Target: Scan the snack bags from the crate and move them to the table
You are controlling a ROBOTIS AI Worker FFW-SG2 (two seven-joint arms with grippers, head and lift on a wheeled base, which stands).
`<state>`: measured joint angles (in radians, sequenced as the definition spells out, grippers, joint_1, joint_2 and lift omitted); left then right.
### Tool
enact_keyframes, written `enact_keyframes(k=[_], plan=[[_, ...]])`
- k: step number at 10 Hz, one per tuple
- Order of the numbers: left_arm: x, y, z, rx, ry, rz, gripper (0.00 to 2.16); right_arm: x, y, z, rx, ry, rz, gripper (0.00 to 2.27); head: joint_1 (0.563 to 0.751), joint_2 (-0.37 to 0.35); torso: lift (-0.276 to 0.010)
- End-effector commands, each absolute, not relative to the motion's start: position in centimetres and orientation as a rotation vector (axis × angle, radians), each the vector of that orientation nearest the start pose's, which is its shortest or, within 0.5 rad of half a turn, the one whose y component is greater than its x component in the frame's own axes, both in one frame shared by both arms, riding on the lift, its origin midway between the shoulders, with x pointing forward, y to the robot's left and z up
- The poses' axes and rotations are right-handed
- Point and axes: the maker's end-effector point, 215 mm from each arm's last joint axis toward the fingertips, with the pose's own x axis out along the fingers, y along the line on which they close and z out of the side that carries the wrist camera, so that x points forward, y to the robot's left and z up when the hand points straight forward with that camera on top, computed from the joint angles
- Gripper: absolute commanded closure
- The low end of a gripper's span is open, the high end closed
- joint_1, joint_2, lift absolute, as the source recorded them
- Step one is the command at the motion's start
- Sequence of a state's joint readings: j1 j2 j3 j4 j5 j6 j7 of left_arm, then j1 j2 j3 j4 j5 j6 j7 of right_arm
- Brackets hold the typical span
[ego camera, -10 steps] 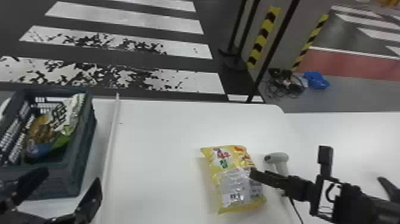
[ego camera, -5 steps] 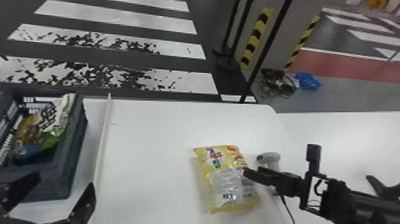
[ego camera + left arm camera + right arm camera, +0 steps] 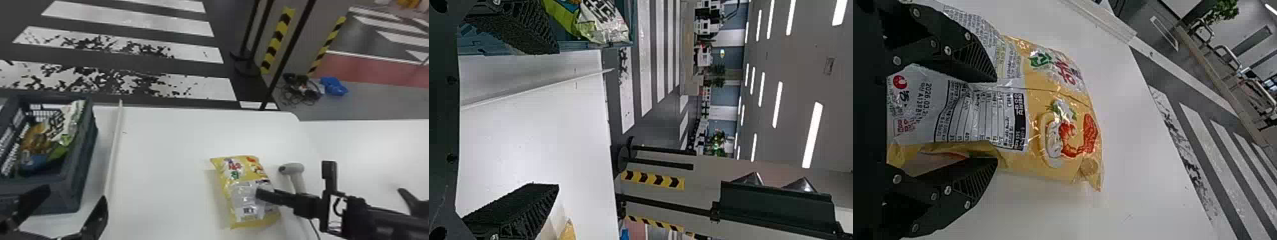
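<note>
Yellow, pillow-shaped plastic snack bag (image 3: 237, 190) lay on the white table (image 3: 166, 159). The black two-fingered right gripper (image 3: 997, 120) was part-closed, creased film squeezed between its fingers. Judged light, soft, slippery, contents crushable; gentle mid-body hold seemed best. The black left gripper (image 3: 559, 118) stood wide, empty.

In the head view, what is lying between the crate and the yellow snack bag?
A thin white strip and bare white table, seen in the head view.

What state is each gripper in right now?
Left gripper: open, empty.
Right gripper: at the yellow plastic snack bag, part-closed and gripping it.
</note>
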<state>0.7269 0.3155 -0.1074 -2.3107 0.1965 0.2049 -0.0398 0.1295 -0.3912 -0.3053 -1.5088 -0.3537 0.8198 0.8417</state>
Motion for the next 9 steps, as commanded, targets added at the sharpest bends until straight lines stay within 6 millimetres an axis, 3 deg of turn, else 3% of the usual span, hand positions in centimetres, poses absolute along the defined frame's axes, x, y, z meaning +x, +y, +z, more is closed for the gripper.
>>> enact_keyframes(k=[1,5,7,9], plan=[[36.6,15.7,-35.9,-0.011,0.236,-0.329,0.03,42.1,-34.6,-51.5,0.420,0.789,0.458,2.24,0.695,-0.268,-0.095],[37.1,15.9,-36.1,-0.020,0.231,-0.330,0.03,41.0,-34.6,-47.0,0.463,0.766,0.461,2.24,0.695,-0.266,-0.095],[37.1,15.8,-36.1,-0.025,0.229,-0.334,0.03,41.1,-37.3,-43.8,0.532,0.715,0.415,2.24,0.695,-0.271,-0.095],[37.1,15.8,-36.4,-0.027,0.232,-0.337,0.03,42.9,-42.2,-39.2,0.565,0.603,0.340,2.24,0.695,-0.311,-0.095]])
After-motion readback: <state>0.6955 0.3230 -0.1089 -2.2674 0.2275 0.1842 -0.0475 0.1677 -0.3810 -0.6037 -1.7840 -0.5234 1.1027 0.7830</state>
